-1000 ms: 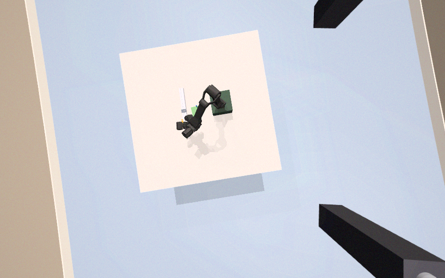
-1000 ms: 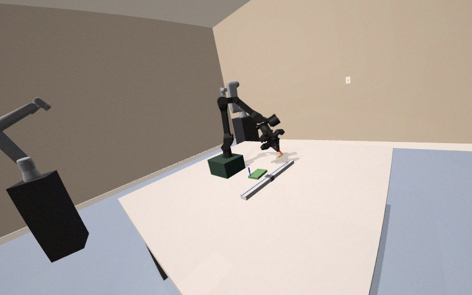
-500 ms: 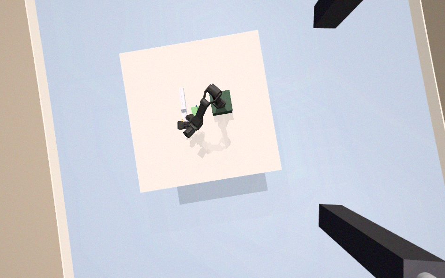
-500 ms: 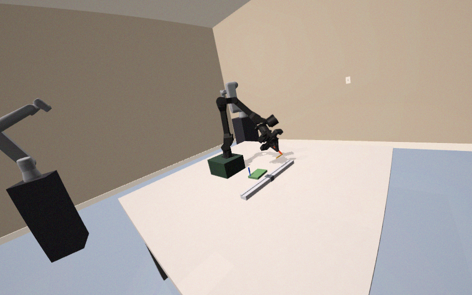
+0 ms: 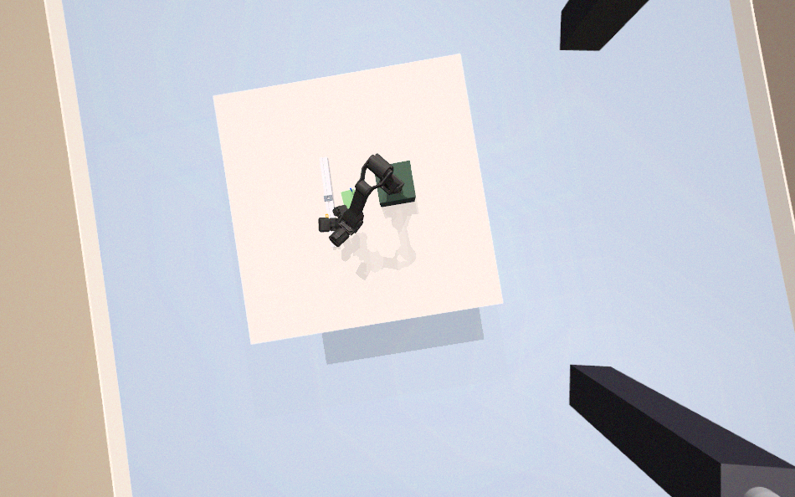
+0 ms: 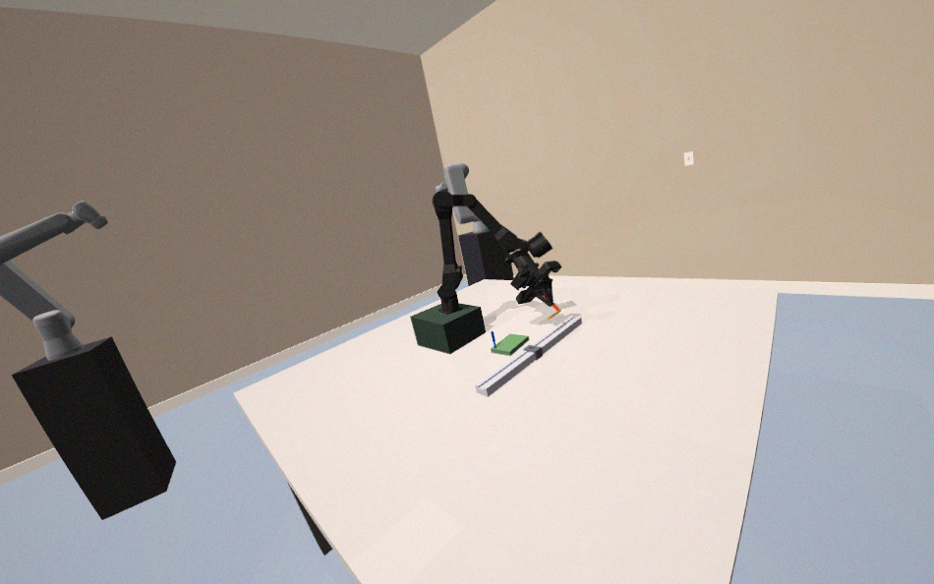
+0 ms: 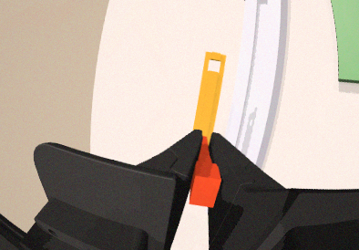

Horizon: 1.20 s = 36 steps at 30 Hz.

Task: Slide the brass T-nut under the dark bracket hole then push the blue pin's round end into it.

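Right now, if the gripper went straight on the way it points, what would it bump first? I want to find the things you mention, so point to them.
Probably the aluminum rail [image 5: 326,176] [image 6: 506,374] [image 7: 270,48] or the pale tabletop [image 5: 418,110] [image 6: 601,436] [image 7: 150,71] beside it, with the held brass T-nut [image 5: 326,215] [image 6: 553,315] [image 7: 210,98] leading; depth is unclear.

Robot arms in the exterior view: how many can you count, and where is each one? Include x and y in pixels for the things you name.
3. A black arm [image 5: 358,198] [image 6: 447,243] stands on the green block [image 5: 408,176] [image 6: 433,333]; a grey arm [image 6: 20,241] is at far left; another grey arm [image 5: 759,492] [image 6: 455,181] is partly hidden behind the black one.

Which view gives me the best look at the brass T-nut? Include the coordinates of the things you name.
The wrist view: the T-nut [image 5: 326,215] [image 6: 553,315] [image 7: 210,94] appears large there, its square hole visible. The exterior shows a thin sliver, the top a speck.
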{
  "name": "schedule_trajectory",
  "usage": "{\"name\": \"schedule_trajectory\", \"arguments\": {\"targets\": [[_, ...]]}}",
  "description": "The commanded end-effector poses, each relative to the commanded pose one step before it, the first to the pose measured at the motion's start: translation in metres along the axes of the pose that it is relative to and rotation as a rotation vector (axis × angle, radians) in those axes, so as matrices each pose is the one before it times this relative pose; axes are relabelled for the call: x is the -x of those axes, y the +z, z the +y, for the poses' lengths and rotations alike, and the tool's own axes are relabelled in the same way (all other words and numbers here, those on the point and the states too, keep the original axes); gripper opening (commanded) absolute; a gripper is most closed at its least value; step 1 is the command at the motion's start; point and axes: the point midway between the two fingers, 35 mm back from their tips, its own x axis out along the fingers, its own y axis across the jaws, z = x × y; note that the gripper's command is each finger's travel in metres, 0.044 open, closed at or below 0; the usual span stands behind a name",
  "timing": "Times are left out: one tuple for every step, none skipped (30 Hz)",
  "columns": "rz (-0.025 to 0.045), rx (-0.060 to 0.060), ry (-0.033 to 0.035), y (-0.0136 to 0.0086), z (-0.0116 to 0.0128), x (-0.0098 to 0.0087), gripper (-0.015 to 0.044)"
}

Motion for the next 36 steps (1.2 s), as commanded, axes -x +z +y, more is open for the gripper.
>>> {"name": "schedule_trajectory", "arguments": {"targets": [[-0.00590,0.0009,0.00024,-0.00001,-0.00604,-0.00600,-0.0150],[0.00003,0.0000,0.00005,-0.00025,-0.00107,-0.00113,-0.0150],[0.00004,-0.0001,0.00006,-0.00026,-0.00108,-0.00112,-0.0150],[0.00004,-0.0001,0.00006,-0.00025,-0.00109,-0.00112,-0.0150],[0.00004,-0.0001,0.00006,-0.00024,-0.00109,-0.00111,-0.0150],[0.00003,-0.0001,0.00006,-0.00023,-0.00110,-0.00110,-0.0150],[0.00003,-0.0001,0.00006,-0.00022,-0.00110,-0.00110,-0.0150],[0.00003,-0.0001,0.00006,-0.00021,-0.00111,-0.00109,-0.0150],[0.00003,-0.0001,0.00006,-0.00020,-0.00111,-0.00108,-0.0150],[0.00003,-0.0001,0.00006,-0.00019,-0.00111,-0.00107,-0.0150],[0.00003,-0.0001,0.00006,-0.00018,-0.00112,-0.00107,-0.0150],[0.00003,-0.0001,0.00006,-0.00017,-0.00112,-0.00106,-0.0150],[0.00003,-0.0001,0.00006,-0.00016,-0.00112,-0.00105,-0.0150],[0.00003,-0.0001,0.00006,-0.00015,-0.00113,-0.00105,-0.0150],[0.00002,-0.0001,0.00004,-0.00011,-0.00088,-0.00081,-0.0150],[0.00001,-0.0001,0.00003,-0.00006,-0.00053,-0.00048,-0.0150],[0.00000,0.0000,0.00001,-0.00002,-0.00018,-0.00016,-0.0150],[0.00000,0.0000,0.00000,-0.00002,-0.00006,-0.00007,-0.0150],[0.00000,0.0000,0.00000,-0.00004,-0.00013,-0.00015,-0.0150],[0.00000,0.0000,0.00000,-0.00006,-0.00019,-0.00022,-0.0150],[0.00000,0.0000,0.00000,-0.00008,-0.00025,-0.00029,-0.0150],[0.00000,0.0000,-0.00001,-0.00010,-0.00031,-0.00035,-0.0150],[0.00000,0.0000,-0.00001,-0.00011,-0.00037,-0.00041,-0.0150],[0.00000,0.0000,-0.00001,-0.00012,-0.00039,-0.00044,-0.0150],[0.00000,0.0000,-0.00001,-0.00012,-0.00040,-0.00044,-0.0150],[0.00000,0.0000,-0.00001,-0.00012,-0.00040,-0.00044,-0.0150],[0.00000,0.0000,-0.00001,-0.00011,-0.00040,-0.00044,-0.0150],[0.00000,0.0000,-0.00001,-0.00011,-0.00040,-0.00044,-0.0150],[0.00000,0.0000,-0.00001,-0.00011,-0.00040,-0.00044,-0.0150],[0.00000,0.0000,-0.00001,-0.00011,-0.00040,-0.00044,-0.0150],[0.00000,0.0000,-0.00001,-0.00011,-0.00040,-0.00044,-0.0150],[0.00000,0.0000,-0.00001,-0.00011,-0.00040,-0.00044,-0.0150],[0.00000,0.0000,-0.00001,-0.00011,-0.00040,-0.00044,-0.0150],[0.00000,0.0000,-0.00001,-0.00010,-0.00041,-0.00044,-0.0150],[0.00000,0.0000,-0.00001,-0.00010,-0.00041,-0.00044,-0.0150],[0.00000,0.0000,-0.00001,-0.00010,-0.00041,-0.00044,-0.0150]]}}
